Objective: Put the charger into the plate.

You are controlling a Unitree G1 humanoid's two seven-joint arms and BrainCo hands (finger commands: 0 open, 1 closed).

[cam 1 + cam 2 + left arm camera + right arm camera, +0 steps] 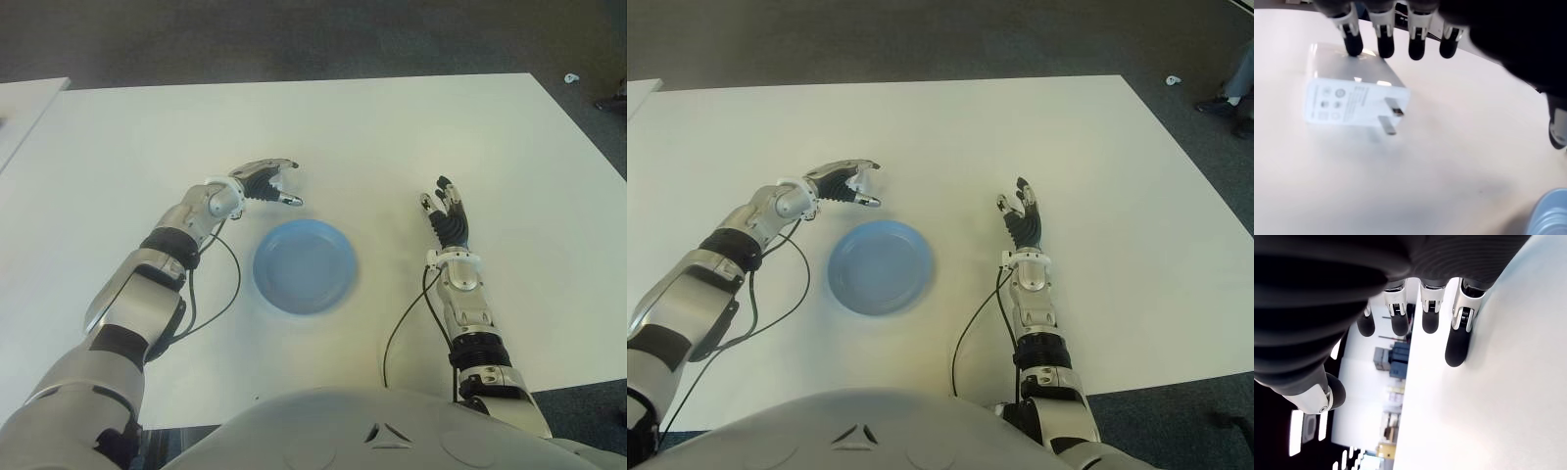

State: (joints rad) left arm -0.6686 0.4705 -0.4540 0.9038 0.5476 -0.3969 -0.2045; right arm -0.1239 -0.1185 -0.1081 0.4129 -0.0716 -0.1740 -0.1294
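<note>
At the left of the left eye view, the robot's silver and black left hand (266, 182) reaches in over the white table (392, 137), just up and left of the round light-blue plate (305, 265) that sits near the frame's centre. Its fingers (1383, 41) are spread and relaxed in a loose arch, gripping nothing. The head views do not show what lies beneath the palm, but the left wrist view does: the white rectangular plastic charger (1352, 100) lies flat on the table under the hand, its two metal prongs sticking out from one end and small grey printed markings on that same face. One black fingertip appears to touch the charger's far edge; the other fingertips hang above the table beside it. A sliver of the plate's blue rim shows at the lower right corner of that wrist view, well apart from the charger, so the charger is outside the plate.

Right of the plate in the left eye view, the right hand (446, 211) shows over bare table, fingers extended and apart, holding nothing.
</note>
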